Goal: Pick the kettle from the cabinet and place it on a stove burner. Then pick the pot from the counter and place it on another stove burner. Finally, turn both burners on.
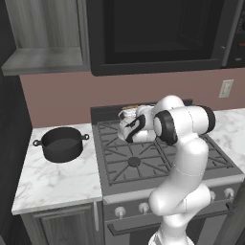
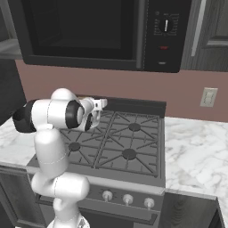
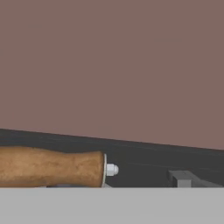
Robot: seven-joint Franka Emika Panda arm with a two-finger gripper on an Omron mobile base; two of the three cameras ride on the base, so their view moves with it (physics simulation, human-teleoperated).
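Observation:
The kettle (image 1: pixel 126 114) stands at the back left of the stove, mostly hidden behind my hand; the wooden top of its handle (image 3: pixel 52 167) lies low and left in the hand view. My gripper (image 1: pixel 125 123) (image 2: pixel 99 105) hovers just in front of it, open, with nothing between its fingers, facing the pinkish back wall. The dark pot (image 1: pixel 61 143) sits on the white marble counter (image 1: pixel 57 184) left of the stove. Black burners (image 1: pixel 134 161) (image 2: pixel 129 154) show under the grates. The cabinet (image 1: pixel 45 43) at the upper left stands open with its pale shelf bare.
A black microwave (image 1: pixel 158 33) (image 2: pixel 89 31) hangs over the stove. Silver knobs (image 1: pixel 119 211) (image 2: pixel 128 199) line the range front. A wall outlet (image 1: pixel 226 88) sits right of the stove, above more marble counter (image 2: pixel 196 151). A shut wall cabinet (image 2: pixel 209 31) is at the right.

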